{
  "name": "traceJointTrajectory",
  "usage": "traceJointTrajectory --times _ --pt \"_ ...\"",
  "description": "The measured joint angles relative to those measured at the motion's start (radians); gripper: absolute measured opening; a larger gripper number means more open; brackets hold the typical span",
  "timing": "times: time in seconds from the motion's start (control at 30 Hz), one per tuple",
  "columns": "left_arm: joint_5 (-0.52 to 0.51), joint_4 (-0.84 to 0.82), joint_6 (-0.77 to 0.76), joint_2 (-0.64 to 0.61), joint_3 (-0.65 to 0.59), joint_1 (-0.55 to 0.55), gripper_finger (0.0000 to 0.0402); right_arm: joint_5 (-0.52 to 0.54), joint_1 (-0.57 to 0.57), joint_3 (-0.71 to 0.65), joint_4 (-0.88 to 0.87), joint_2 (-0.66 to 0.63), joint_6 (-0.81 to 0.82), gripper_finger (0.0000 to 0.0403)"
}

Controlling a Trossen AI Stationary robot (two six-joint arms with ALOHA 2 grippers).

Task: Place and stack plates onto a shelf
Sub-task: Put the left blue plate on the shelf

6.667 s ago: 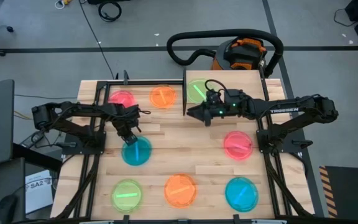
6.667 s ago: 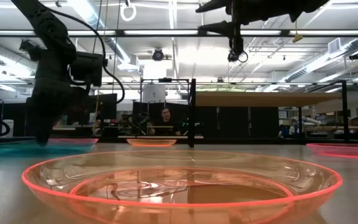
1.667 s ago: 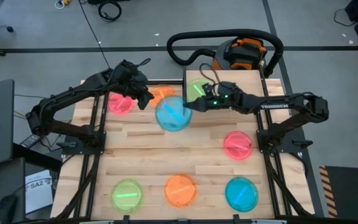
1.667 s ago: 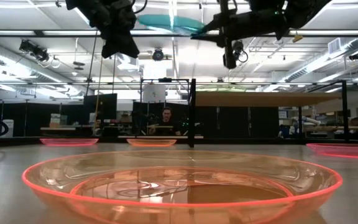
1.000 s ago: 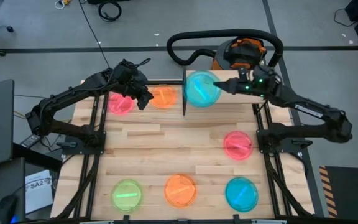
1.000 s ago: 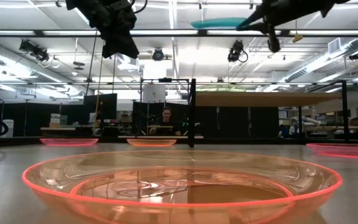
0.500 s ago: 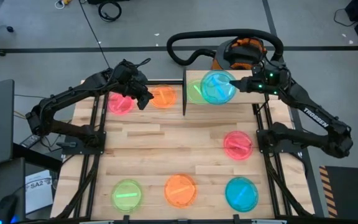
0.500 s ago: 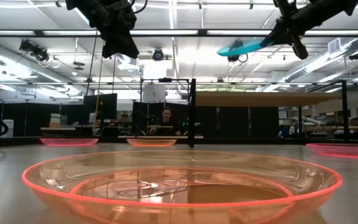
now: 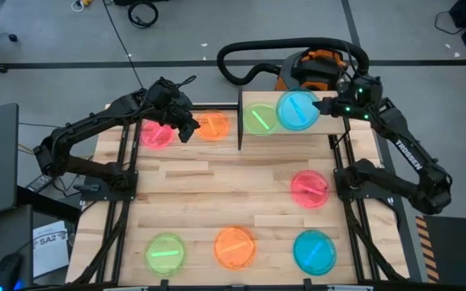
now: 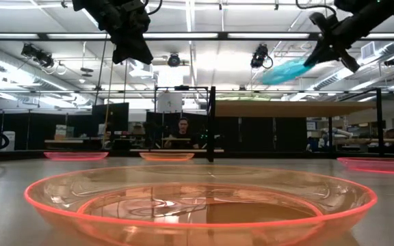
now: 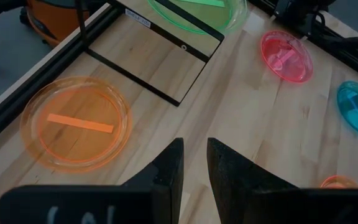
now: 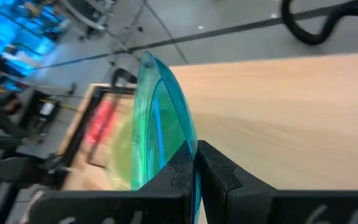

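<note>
A blue plate [image 9: 298, 109] hangs tilted above the shelf [image 9: 330, 129] — beside the green plate [image 9: 259, 119] lying there; six more dot the surface.

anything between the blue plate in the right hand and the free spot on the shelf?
Nothing visible. The right hand holds the blue plate tilted in the air over the shelf; the green plate sits beside that spot.

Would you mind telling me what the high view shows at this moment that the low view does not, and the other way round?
Only the high view shows the whole green plate lying on the shelf, the orange vacuum behind the table, and all the plates laid out. Only the low view shows a person seated in the room beyond. Both show the right gripper holding the blue plate by its rim above the shelf, and the left gripper raised, holding nothing.
</note>
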Motion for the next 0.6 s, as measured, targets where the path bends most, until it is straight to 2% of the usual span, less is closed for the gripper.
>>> traceJointTrajectory --times 0.3,0.6 --pt "0.000 0.000 -0.007 0.000 0.000 0.000 0.0078 0.041 -0.064 0.000 -0.066 0.003 -0.063 0.0020" --pt "0.000 0.000 -0.007 0.000 0.000 0.000 0.0078 0.072 -0.064 0.000 -0.093 0.005 -0.092 0.0020"
